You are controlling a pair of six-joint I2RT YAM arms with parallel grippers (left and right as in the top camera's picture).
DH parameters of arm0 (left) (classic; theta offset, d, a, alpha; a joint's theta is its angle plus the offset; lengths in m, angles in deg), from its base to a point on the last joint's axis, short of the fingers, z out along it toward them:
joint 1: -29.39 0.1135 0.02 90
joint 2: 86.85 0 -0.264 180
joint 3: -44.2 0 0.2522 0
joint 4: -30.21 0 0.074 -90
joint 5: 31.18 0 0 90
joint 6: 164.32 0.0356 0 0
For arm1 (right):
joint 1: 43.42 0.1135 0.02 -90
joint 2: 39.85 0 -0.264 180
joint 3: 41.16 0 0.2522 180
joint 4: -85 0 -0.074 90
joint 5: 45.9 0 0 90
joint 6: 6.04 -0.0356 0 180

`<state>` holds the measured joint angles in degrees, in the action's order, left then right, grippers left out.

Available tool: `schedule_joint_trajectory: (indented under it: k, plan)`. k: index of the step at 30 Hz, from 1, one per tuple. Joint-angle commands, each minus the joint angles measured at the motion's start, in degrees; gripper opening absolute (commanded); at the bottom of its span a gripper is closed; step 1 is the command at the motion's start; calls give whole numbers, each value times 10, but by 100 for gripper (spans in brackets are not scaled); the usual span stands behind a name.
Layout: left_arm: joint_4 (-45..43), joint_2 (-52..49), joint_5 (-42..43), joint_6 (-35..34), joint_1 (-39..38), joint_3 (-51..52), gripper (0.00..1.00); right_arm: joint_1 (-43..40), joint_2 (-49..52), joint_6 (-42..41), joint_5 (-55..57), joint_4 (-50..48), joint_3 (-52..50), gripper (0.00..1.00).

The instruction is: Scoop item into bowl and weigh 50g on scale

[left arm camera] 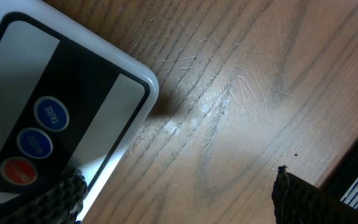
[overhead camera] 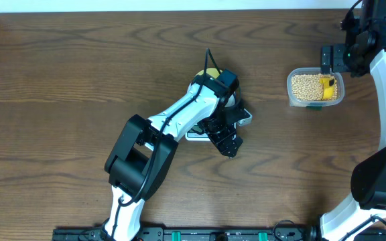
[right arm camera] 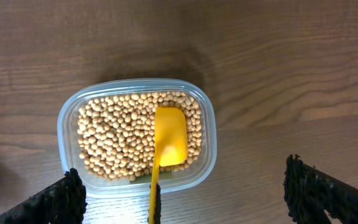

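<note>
Right gripper [right arm camera: 185,186]: jaws spread wide, nothing held, hovering over clear tub [right arm camera: 207,118] near far right corner of bench. Item [right arm camera: 117,137] all in tub as a loose layer of beans. Yellow scoop [right arm camera: 169,137] with blade resting on them, handle running out between the fingers. Left gripper [left arm camera: 179,193]: likewise apart and empty, low over bare wood just beside front corner of scale [left arm camera: 61,68], mid-bench, TARE button [left arm camera: 50,114] close by. Bowl [overhead camera: 210,71] mostly hidden under left arm at far end of scale; contents not visible. Judged step: picking up scoop, scooping not yet begun. Next move calls for lowering right gripper, centring on thin handle, closing firmly without tilting tub.
</note>
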<state>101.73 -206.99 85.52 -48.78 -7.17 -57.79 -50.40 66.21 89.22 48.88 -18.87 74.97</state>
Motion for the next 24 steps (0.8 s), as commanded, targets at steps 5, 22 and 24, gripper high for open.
schedule_joint_trajectory:
  k: [5,22,24]
  plan:
    - [-12,-31,-21,-28,3,-9,98,3,-3,0,5,2,6,99]
    - [-25,-32,-40,-62,13,-9,98,3,-3,0,5,2,6,99]
    - [-26,-32,-40,-62,15,-9,98,3,-3,0,5,2,6,99]
